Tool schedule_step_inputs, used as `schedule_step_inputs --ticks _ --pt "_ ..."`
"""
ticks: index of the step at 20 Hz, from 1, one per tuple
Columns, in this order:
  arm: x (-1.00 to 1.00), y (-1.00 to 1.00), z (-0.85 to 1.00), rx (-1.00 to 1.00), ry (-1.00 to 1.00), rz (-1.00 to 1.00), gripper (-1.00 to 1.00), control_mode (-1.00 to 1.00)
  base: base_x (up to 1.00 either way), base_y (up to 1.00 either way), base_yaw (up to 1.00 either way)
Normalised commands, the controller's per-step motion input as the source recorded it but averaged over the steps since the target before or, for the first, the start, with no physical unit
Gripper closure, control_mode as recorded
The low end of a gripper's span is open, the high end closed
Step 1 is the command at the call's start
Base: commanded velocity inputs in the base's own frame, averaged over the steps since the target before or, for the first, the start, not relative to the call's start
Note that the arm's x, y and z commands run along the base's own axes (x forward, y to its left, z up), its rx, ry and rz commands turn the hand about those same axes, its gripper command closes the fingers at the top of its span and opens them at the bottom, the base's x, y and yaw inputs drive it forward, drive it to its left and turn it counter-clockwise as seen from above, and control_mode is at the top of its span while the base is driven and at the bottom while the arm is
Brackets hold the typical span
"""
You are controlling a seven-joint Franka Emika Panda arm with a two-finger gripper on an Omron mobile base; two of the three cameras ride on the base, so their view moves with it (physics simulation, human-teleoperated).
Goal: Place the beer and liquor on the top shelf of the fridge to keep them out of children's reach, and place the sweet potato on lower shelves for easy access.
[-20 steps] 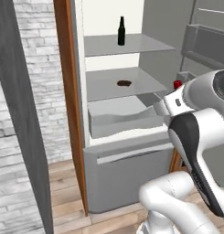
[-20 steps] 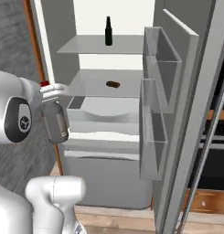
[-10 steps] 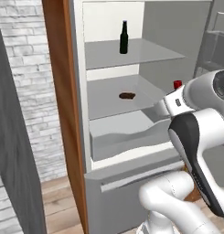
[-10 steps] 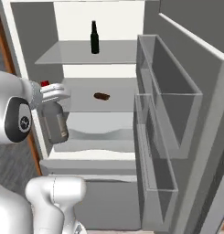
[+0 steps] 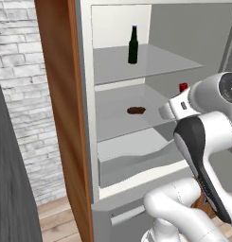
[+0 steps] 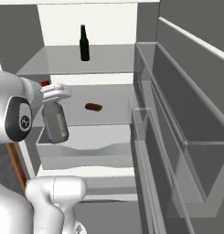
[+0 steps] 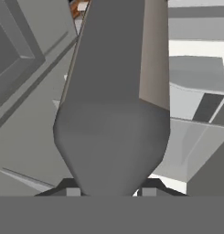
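The beer (image 5: pixel 132 45) (image 6: pixel 84 43) stands upright on the top shelf (image 5: pixel 160 64) (image 6: pixel 113 59) of the open fridge (image 5: pixel 202 38). One shelf lower lies the sweet potato (image 5: pixel 136 110) (image 6: pixel 93 107). My gripper (image 6: pixel 54 93) (image 5: pixel 176 106) (image 7: pixel 111 189) is shut on the neck of the liquor (image 6: pixel 55 121) (image 7: pixel 113 100). That bottle hangs upright in front of the fridge, at about the middle shelf's height. Its red cap (image 5: pixel 183 87) shows above the hand.
The fridge door (image 6: pixel 177 114) stands open on the right, its bins jutting toward the arm. A grey drawer (image 5: pixel 136 163) (image 6: pixel 86 146) sits pushed in under the middle shelf. On the left are a wood-brown side panel (image 5: pixel 58 94) and a brick wall (image 5: pixel 18 71).
The base has driven closer to the fridge, so its interior looms larger in both base views. The gripper still holds the liquor in the same pose.
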Motion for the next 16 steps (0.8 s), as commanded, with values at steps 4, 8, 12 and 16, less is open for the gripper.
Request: schedule_step_inputs --ticks 4,8,12,16 --pt "0.23 -0.23 0.03 0.03 -0.1 -0.06 1.0 -1.0 0.11 -0.03 -0.03" --pt "0.14 -0.53 0.2 0.16 -0.12 0.0 1.0 -1.0 0.0 0.0 0.0" --pt "0.09 -0.28 0.32 0.17 -0.18 0.0 1.0 -1.0 0.0 0.0 0.0" --pt "0.27 0.0 0.5 0.04 -0.2 0.0 1.0 -1.0 0.0 0.0 0.0"
